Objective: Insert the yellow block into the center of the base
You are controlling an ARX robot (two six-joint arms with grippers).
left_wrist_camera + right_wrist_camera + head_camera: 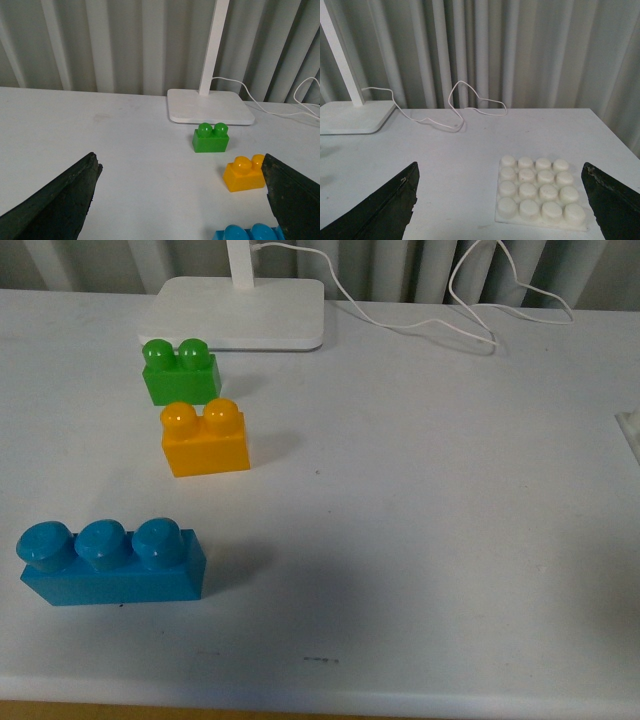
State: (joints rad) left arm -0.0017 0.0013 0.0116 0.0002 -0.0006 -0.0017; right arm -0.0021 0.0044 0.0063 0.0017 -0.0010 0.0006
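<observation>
White base shows only a sliver frontally; left end effector and right end effector gape empty.

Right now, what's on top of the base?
Nothing. All sixteen studs of the base show bare, centre included; the yellow block stands elsewhere on the table. The base's underside is hidden.

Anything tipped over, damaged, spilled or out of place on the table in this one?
Nothing stands out. The yellow block, green brick and blue brick sit upright, studs up, apart from one another on the table. The base lies flat with its studs bare. No spill or damage shows.
</observation>
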